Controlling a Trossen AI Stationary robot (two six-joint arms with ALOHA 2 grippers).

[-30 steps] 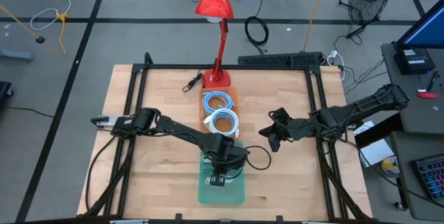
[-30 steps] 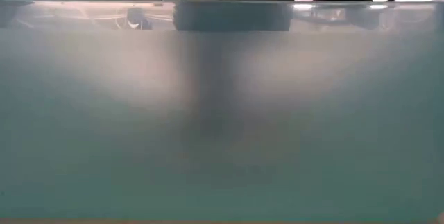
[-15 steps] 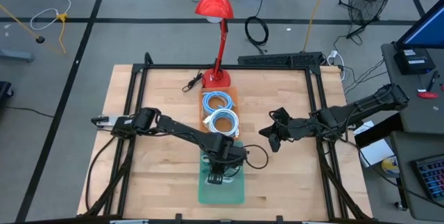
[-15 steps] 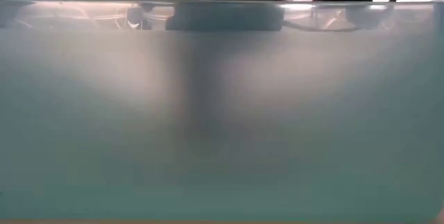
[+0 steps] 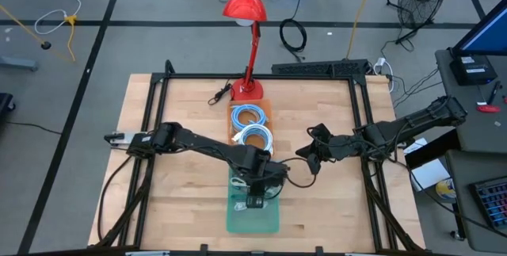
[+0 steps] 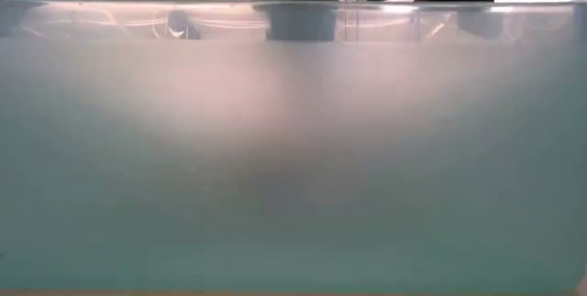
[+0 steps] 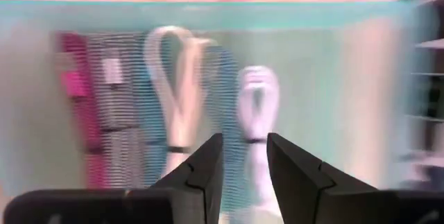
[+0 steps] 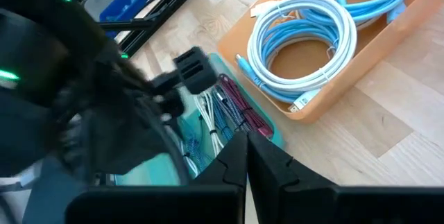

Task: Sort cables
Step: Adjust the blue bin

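Observation:
Two light-blue round coils [image 5: 247,116] [image 8: 305,37] lie in an orange bin [image 5: 270,113] at the table's middle. On its near side stands a teal bin [image 5: 273,220] that holds short bundles: white loops [image 7: 179,92], a blue one and a dark red one [image 8: 239,113]. My left gripper [image 5: 255,200] [image 7: 244,158] hangs over the teal bin, open, nothing between its fingers. My right gripper [image 5: 305,159] [image 8: 246,144] waits shut, right of both bins. The low view shows only the teal bin's wall [image 6: 293,168].
A red lamp [image 5: 247,2] stands with its base [image 5: 249,89] on the far side of the orange bin. A thin black cord [image 5: 295,181] loops above the table between the teal bin and my right gripper. Bare wood lies left and right of the bins.
My left gripper has risen a little over the teal bin; in the low view its dark shape looks narrower above the bin's wall.

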